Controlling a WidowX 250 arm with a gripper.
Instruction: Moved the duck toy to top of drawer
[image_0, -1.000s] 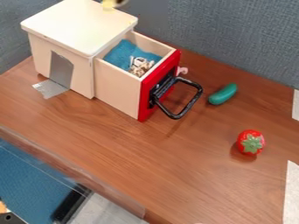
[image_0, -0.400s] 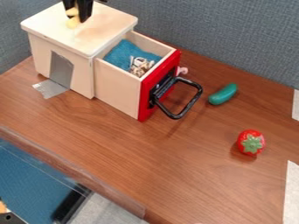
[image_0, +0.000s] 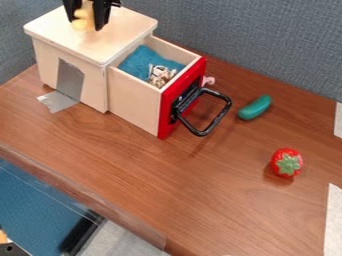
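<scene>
On the pale wooden top (image_0: 110, 41) of the drawer unit, near its back corner, is the yellow duck toy (image_0: 81, 21), with the black gripper (image_0: 85, 25) hanging around it. The fingers are spread, one to either side of the duck, and look to be free of it, though any light contact on the far side cannot be made out. The duck seems to rest on the wood; from this slant a slight gap underneath would be hard to tell.

The placing looks all but done, and what remains, I judge, is a straight lift away. The main danger is in that lift: if a finger rises at an angle or brushes the duck, it could tip the toy over or drag it along. Being set so far back, the duck has little room behind it, so a nudge that way might send it over the rear edge. Closing the fingers too early could catch it and carry it up again.

A sideways exit low over the open drawer (image_0: 135, 103) might knock the duck towards the blue cloth (image_0: 138, 61) and the small figure (image_0: 160, 76) inside, so height should come first
</scene>
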